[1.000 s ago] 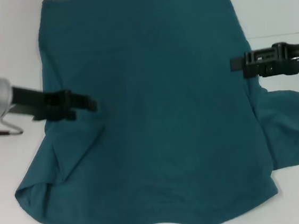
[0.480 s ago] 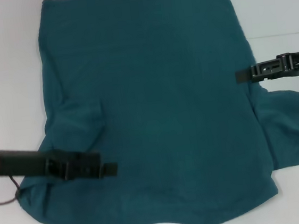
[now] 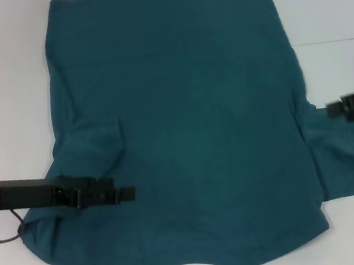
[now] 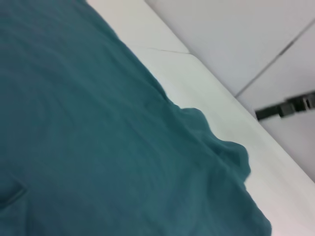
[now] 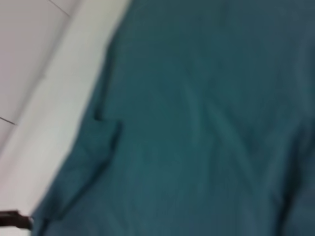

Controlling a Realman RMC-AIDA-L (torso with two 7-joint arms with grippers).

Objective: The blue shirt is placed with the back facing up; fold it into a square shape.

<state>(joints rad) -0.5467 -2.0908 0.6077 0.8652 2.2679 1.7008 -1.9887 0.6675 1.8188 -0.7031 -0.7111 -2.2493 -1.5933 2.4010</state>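
Near hem/collar edge: blue shirt (image 3: pixel 182 125) lies flat on the white counter (image 3: pixel 7 81), plain side up, no lettering visible. The nearest edge dips to a shallow V, unfolded.
Left sleeve: rumpled, partly tucked under or over the body at the shirt's left near corner; a fold flap shows just above the arm. Not a clean fold.
Left pincer (image 3: pixel 125 193): low over the shirt's left near part, reaching inward from the counter edge. Fingers look close together, with no cloth visibly caught between them. It doesn't touch the fabric.
Right sleeve: spread out sideways on the counter, flat, unfolded.
Right pincer (image 3: pixel 333 109): at the right frame edge, above the right sleeve's far edge, off the shirt body. Open or closed: cannot tell, it is mostly cut off.
Far edge: straight, flat, lined up square with the counter.
Wrist views: cloth and counter only, plus the other arm as a dark bit far off.
Progress: early, by my read. Shirt is spread and no side fold is done. Left to do: both sleeves/sides folded in, then the length folded to make the square.
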